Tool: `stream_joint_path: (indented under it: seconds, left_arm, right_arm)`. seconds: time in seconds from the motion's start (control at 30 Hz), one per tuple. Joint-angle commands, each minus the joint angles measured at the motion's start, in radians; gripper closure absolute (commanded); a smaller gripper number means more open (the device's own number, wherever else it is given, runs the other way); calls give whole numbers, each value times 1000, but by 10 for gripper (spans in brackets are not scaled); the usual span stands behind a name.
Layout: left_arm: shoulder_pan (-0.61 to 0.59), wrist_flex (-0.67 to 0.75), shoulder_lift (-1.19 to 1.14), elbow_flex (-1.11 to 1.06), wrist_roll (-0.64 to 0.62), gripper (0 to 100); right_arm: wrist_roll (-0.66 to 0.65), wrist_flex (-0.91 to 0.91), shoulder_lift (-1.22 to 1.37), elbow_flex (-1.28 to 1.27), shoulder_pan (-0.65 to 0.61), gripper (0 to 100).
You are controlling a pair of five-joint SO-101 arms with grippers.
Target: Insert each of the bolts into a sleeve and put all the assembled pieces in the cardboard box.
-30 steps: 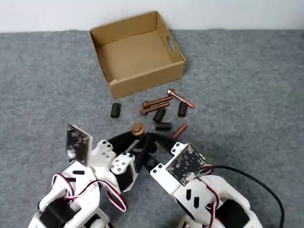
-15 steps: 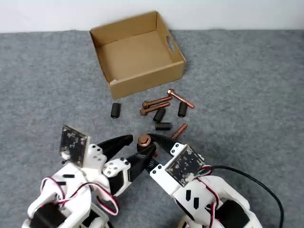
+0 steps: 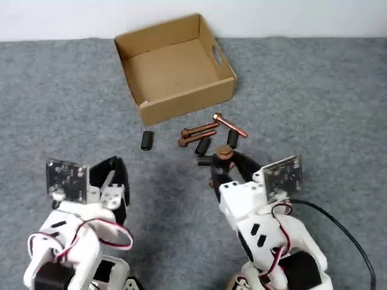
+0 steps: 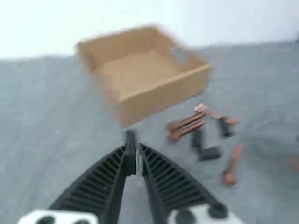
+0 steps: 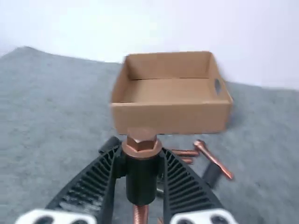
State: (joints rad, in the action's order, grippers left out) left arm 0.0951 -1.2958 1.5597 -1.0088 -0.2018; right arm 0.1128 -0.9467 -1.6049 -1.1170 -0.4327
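Note:
My right gripper [image 3: 226,162] [image 5: 140,161] is shut on a black sleeve [image 5: 140,179] with a copper bolt [image 3: 225,152] [image 5: 141,144] through it, held upright over the loose parts in front of the cardboard box [image 3: 181,107] [image 5: 170,119]. My left gripper [image 3: 113,164] [image 4: 134,151] sits shut at the near left, holding nothing. Four loose bolts [image 3: 198,128] [image 4: 187,125] lie before the box, with loose sleeves [image 3: 147,140] [image 4: 211,152] among them. The open box stands at the back middle.
The grey felt table [image 3: 314,109] runs out to both sides of the box. A white wall [image 3: 302,18] stands behind it. A black cable [image 3: 338,232] trails by the right arm's base.
The left gripper let go at the middle, drew back to the left and shut. The right gripper carried the bolt in its sleeve to the right and farther toward the box.

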Motion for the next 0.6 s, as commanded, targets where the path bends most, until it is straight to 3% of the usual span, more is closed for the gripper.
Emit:
stream_joint_path:
  seconds: [0.0,0.3,0.57]
  left_arm:
    - [-110,77,-2,-143,20,996]
    - [-161,379,-2,-521,150,995]
    - [-161,473,-2,-674,149,995]
  right_arm:
    - [15,-25,93,121,36,991]
    - [17,-21,527,434,39,991]
    - [9,200,825,592,41,991]
